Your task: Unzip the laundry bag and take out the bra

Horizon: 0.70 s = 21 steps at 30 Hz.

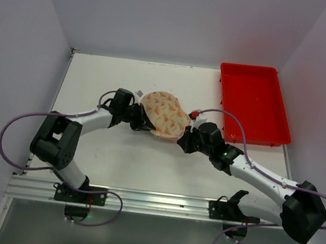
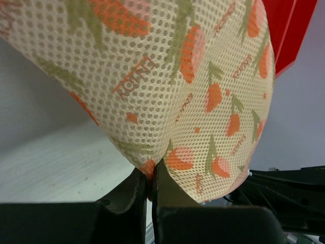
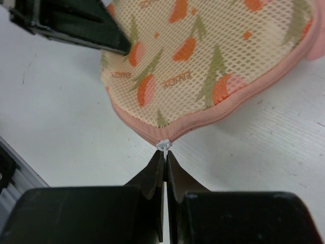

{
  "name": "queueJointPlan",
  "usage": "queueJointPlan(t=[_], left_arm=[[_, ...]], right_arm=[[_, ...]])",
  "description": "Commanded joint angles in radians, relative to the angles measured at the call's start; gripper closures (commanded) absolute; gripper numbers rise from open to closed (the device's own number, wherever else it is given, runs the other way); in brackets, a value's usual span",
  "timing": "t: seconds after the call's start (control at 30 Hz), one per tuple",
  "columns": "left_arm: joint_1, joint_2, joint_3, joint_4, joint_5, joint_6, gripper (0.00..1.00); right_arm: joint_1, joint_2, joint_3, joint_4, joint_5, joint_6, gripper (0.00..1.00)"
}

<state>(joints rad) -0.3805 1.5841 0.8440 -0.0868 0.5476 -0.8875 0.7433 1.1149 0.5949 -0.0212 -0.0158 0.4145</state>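
Observation:
The laundry bag [image 1: 164, 115] is a beige mesh pouch with orange and green motifs and pink zipper edging, held up over the table's middle. My left gripper [image 1: 141, 121] is shut on a fold of its mesh at the bag's left edge [image 2: 150, 170]. My right gripper [image 1: 185, 141] is shut on the small white zipper pull [image 3: 164, 146] at the bag's near right edge, where the pink edging [image 3: 223, 109] comes to a point. The zipper looks closed along the visible edge. The bra is hidden.
A red plastic tray [image 1: 253, 103] stands at the back right, close behind the right arm. White walls enclose the table on left, back and right. A metal rail [image 1: 142, 201] runs along the near edge.

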Motion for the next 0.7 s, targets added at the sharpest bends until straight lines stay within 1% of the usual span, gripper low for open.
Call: queueJointPlan(t=[0.0,0.07,0.1,0.13,0.2,0.23,0.27,0.33,0.37,0.4,0.43,0.47,0.5,0.53,0.6,0.63,0.67], left_arm=[[0.077,0.121,0.068,0.057,-0.022,0.125,0.99],[0.083,0.163,0.107,0.068,0.006,0.102,0.78],[0.086,0.166,0.107,0.068,0.006,0.093,0.78],[0.091,0.162,0.110,0.068,0.003,0.084,0.59],[0.110,0.121,0.087,0.068,-0.024,0.039,0.33],[0.115,0.096,0.072,0.053,-0.041,0.026,0.22],[0.120,0.074,0.034,0.041,-0.061,0.006,0.19],[0.121,-0.016,-0.017,0.029,-0.116,-0.020,0.15],[0.121,-0.047,-0.087,0.035,-0.132,-0.062,0.14],[0.121,-0.112,-0.126,0.047,-0.146,-0.085,0.14],[0.121,-0.142,-0.164,0.091,-0.146,-0.109,0.13],[0.117,-0.192,-0.234,0.129,-0.146,-0.163,0.13],[0.114,-0.211,-0.265,0.190,-0.134,-0.186,0.13],[0.106,-0.225,-0.292,0.215,-0.129,-0.211,0.13],[0.066,-0.240,-0.328,0.272,-0.139,-0.261,0.17],[0.027,-0.239,-0.329,0.280,-0.150,-0.280,0.18],[0.009,-0.227,-0.326,0.288,-0.164,-0.284,0.18]], right_arm=[[-0.001,0.049,0.080,-0.045,-0.086,-0.005,1.00],[0.031,0.171,0.114,0.027,-0.134,0.020,1.00],[0.044,0.172,0.127,0.059,-0.134,0.027,1.00],[0.056,0.247,0.144,0.072,-0.116,0.038,1.00],[0.074,0.322,0.195,0.114,-0.119,0.076,1.00],[0.079,0.356,0.212,0.128,-0.130,0.090,1.00],[0.083,0.408,0.227,0.141,-0.139,0.104,1.00],[0.106,0.447,0.266,0.173,-0.144,0.130,1.00],[0.119,0.479,0.279,0.178,-0.138,0.135,1.00],[0.126,0.493,0.305,0.181,-0.133,0.144,1.00],[0.129,0.505,0.315,0.184,-0.133,0.145,1.00],[0.133,0.523,0.322,0.190,-0.139,0.147,1.00],[0.134,0.533,0.330,0.196,-0.139,0.155,1.00],[0.134,0.539,0.333,0.198,-0.139,0.159,1.00],[0.136,0.549,0.335,0.211,-0.150,0.168,1.00],[0.137,0.551,0.336,0.216,-0.150,0.171,1.00],[0.139,0.553,0.336,0.219,-0.151,0.172,1.00]])
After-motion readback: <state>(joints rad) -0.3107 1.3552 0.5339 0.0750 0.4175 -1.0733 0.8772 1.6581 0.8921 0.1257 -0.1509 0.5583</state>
